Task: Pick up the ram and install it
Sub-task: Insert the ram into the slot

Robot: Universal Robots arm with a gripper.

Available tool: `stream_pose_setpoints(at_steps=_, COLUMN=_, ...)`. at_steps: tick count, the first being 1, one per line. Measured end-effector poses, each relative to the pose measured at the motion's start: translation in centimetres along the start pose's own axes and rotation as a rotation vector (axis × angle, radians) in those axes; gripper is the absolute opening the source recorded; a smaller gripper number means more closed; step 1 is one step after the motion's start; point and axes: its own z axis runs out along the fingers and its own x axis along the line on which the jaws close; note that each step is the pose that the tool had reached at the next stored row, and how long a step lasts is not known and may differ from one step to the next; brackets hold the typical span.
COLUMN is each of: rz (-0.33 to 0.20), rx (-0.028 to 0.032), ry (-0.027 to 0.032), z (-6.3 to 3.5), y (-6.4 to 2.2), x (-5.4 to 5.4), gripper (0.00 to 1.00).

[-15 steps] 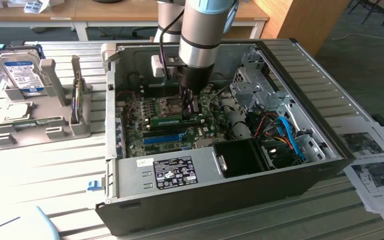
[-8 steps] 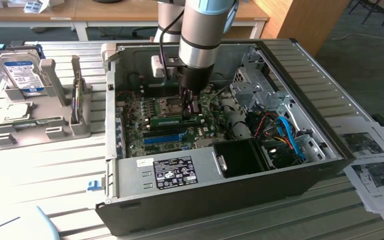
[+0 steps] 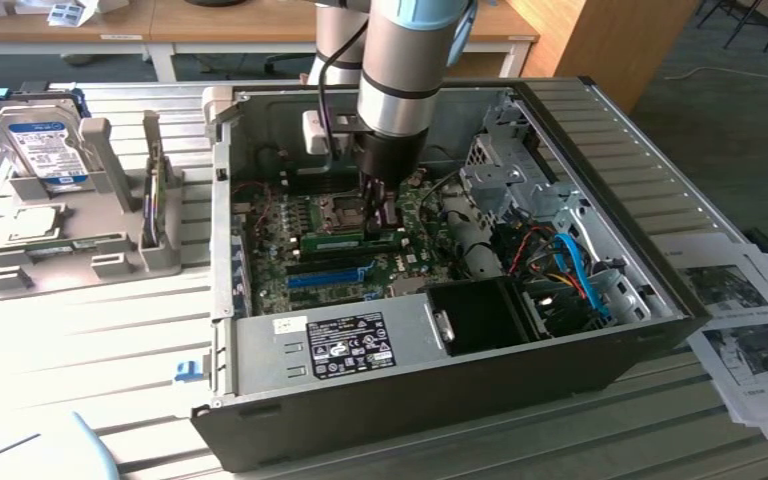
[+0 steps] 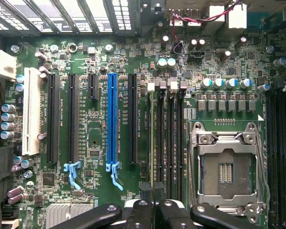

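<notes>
**Claw on ram, low over the motherboard slots**

The ram point(image 3: 347, 241) is inside the open PC case point(image 3: 651, 290), a green stick standing on edge along the motherboard point(image 3: 271, 275). It sits just far of the blue slot point(image 3: 327, 277) and just near the CPU socket point(image 3: 344, 210). I cannot tell if it is seated in its slot or just above it.

The claw point(image 3: 383, 205) comes straight down onto the ram, toward the end on the exterior view's right. In the wrist view the fingers point(image 4: 145, 191) are nearly together with only a thin gap. They look clamped on the ram's top edge.

Handling, as a judgement:
- The ram is light, stiff and thin, so weight is no issue.
- It is fragile. The chips and the contact edge should not be squeezed or scraped.
- The best hold is across the flat faces near the top edge, mid-length, so it stays level.
- The present grip is off-centre and may let it tilt when pushed.
- The smooth board could slip between the pads under seating force.

A hard drive point(image 3: 40, 150) stands in a grey rack on the tabletop point(image 3: 91, 330), well to the exterior view's left. Papers point(image 3: 751, 330) lie to the right of the case.
</notes>
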Motion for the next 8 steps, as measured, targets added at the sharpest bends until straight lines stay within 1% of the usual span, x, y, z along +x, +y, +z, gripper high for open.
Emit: stream_pose_setpoints(at_steps=8, rz=0.002, rx=-0.0001, ry=0.0001, z=0.00, y=0.00, x=0.01, gripper=0.11)
